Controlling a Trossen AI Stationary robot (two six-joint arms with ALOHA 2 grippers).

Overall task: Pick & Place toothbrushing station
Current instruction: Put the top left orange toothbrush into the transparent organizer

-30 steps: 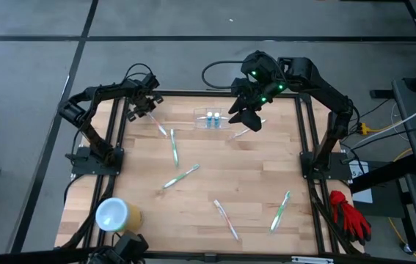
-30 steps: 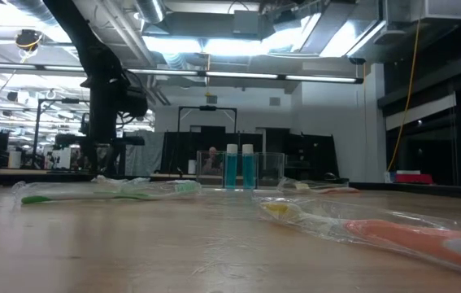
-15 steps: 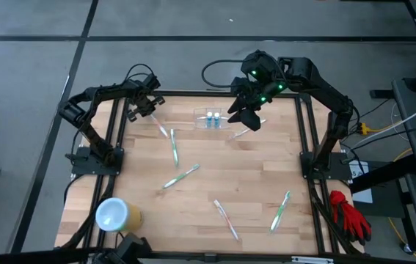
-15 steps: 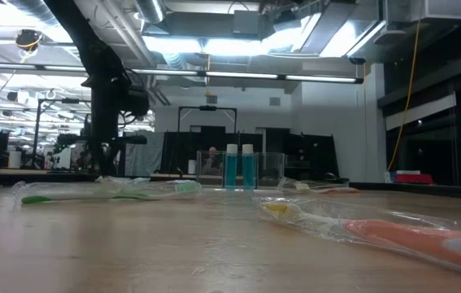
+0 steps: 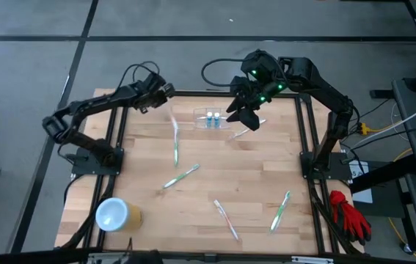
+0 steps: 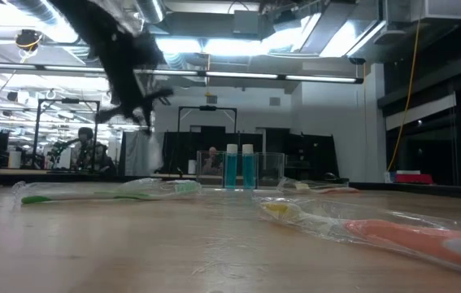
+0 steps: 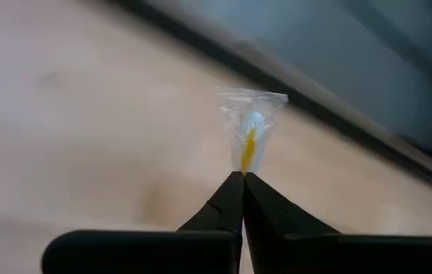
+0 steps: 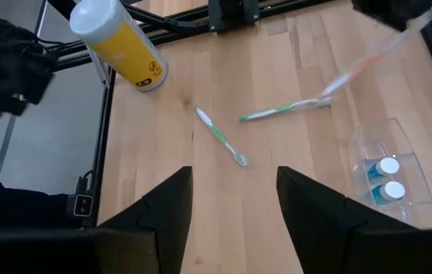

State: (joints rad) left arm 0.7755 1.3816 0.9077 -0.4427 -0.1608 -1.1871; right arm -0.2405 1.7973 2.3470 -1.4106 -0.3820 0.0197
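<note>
High view: toothbrushing station [image 5: 213, 119], clear holder, at bench [image 5: 252, 183] far edge, long axis across bench. Left end effector [image 5: 165, 91] just beside its left end, clenched on wrapped toothbrush [image 5: 172, 123]. Right end effector [image 5: 243, 117] hovers at right end, released, nearer.

Left wrist view: fingers pinch toothbrush wrapper.

Right wrist view: station ahead, fingers spread, empty.

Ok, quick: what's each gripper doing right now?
Left gripper: shut on a wrapped toothbrush, lifted off the table.
Right gripper: open, holding nothing, above the clear holder.

We held our left pincer [image 7: 243, 176] clamped shut, arm stretched over the counter's far edge; our right pincer [image 8: 232, 199] hovered with fingers spread.
</note>
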